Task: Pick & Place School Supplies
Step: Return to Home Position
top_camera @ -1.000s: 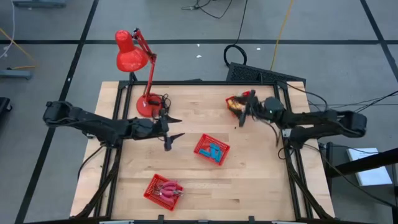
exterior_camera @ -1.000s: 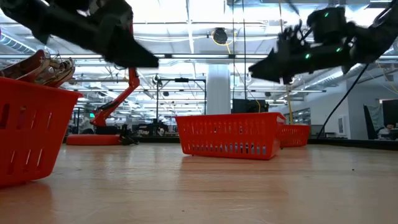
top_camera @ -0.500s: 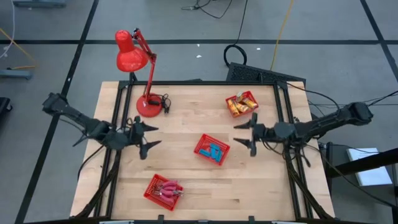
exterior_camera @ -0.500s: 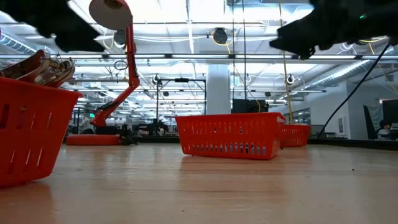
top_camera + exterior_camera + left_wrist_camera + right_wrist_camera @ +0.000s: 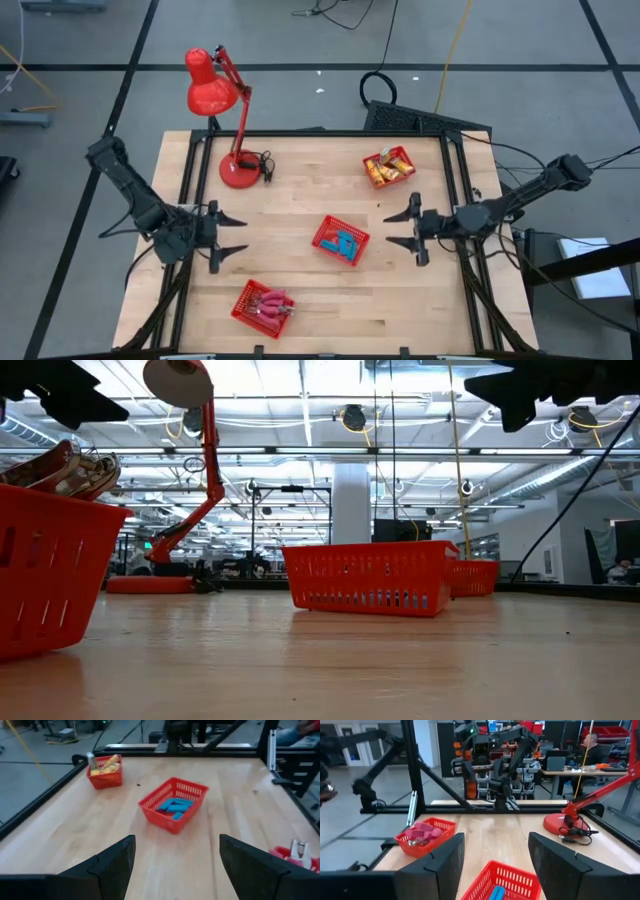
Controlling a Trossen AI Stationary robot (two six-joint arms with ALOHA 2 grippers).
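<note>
The school supplies lie in three red mesh baskets. Blue blocks point(image 5: 345, 243) fill the middle basket point(image 5: 328, 232). Yellow-orange packets point(image 5: 388, 167) are in the far right basket. Pink-handled tools point(image 5: 268, 303) are in the near basket point(image 5: 245, 300). My left gripper point(image 5: 236, 235) hangs open above the table's left edge, pointing at the middle basket point(image 5: 172, 805). My right gripper point(image 5: 392, 228) hangs open at the right side, pointing left toward the same basket point(image 5: 505, 880). Neither holds anything.
A red desk lamp point(image 5: 222, 120) stands at the far left, its base point(image 5: 238, 170) on the table. Black frame rails point(image 5: 455, 200) run along the table's edges. Bare wood lies between the baskets. In the right wrist view a person sits far off in the room.
My left gripper has drawn back from near the lamp base toward the table's left edge and a little toward the near edge. My right gripper has left the yellow-packet basket, swinging toward the near edge and turning to point left. Both stayed open and empty. The baskets have not moved.
</note>
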